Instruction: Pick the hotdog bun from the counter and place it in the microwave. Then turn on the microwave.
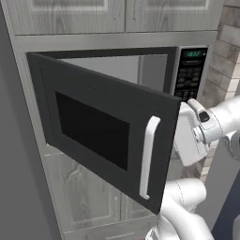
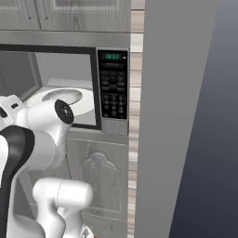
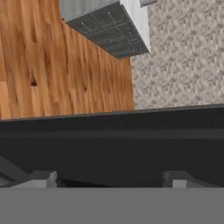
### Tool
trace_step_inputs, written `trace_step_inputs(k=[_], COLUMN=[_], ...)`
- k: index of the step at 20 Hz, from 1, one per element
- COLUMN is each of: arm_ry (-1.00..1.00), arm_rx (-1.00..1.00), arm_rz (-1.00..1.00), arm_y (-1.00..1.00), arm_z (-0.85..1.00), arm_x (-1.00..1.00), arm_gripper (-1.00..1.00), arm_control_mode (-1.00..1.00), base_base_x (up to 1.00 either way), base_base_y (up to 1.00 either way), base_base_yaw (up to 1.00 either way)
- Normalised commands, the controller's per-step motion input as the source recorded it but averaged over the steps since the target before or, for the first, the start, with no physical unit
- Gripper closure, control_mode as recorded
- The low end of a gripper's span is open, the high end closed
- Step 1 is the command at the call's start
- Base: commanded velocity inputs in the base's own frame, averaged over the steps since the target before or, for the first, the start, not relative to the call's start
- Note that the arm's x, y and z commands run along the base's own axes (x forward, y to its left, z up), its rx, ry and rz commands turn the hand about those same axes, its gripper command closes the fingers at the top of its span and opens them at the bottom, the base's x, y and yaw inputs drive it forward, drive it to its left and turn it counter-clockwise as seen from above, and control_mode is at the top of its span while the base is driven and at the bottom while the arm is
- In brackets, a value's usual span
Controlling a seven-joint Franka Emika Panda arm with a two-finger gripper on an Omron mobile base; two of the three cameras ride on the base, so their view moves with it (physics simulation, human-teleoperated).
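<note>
The microwave (image 1: 140,70) stands built into grey cabinets, and its dark door (image 1: 101,124) with a white vertical handle (image 1: 149,157) is swung out toward me, about half open. Its keypad (image 2: 114,88) has a lit green display, and the white turntable (image 2: 86,106) shows inside, partly hidden by my arm. My white hand (image 1: 190,140) sits just right of the door's free edge, below the keypad. In the hand view my gripper (image 3: 109,179) is open, fingertips (image 3: 43,177) far apart with nothing between them, facing a dark band. The hotdog bun is out of view.
A tall grey panel (image 2: 181,116) rises close on the right of the microwave. Grey cabinet doors sit above (image 1: 70,14) and below (image 2: 97,172) it. Brick backsplash (image 1: 227,47) shows at the far right. The hand view looks down on a wooden floor (image 3: 52,74).
</note>
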Motion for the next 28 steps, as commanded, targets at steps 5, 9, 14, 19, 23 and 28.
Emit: trace_step_inputs(k=[5, 9, 14, 19, 23, 28], arm_ry=[-0.02, -0.01, -0.01, -0.02, -0.03, -0.06], arm_rx=[0.01, 0.02, 0.03, 0.03, 0.04, 0.04], arm_rz=[0.09, 0.09, 0.11, 0.1, 0.08, 0.04], arm_y=[0.39, 0.43, 0.45, 0.46, 0.43, 0.32], arm_z=[0.0, -0.01, -0.07, -0.11, -0.13, -0.08], arm_x=[-0.35, -0.35, -0.32, -0.28, -0.21, -0.1], arm_gripper=[-1.0, -1.0, -1.0, -1.0, -1.0, -1.0], arm_control_mode=[-1.0, -1.0, -1.0, -1.0, -1.0, -1.0], base_base_x=[0.0, 0.0, 0.0, 0.0, 0.0, 0.0], base_base_y=[0.0, 0.0, 0.0, 0.0, 0.0, 0.0], base_base_yaw=[0.0, 0.0, 0.0, 0.0, 0.0, 0.0])
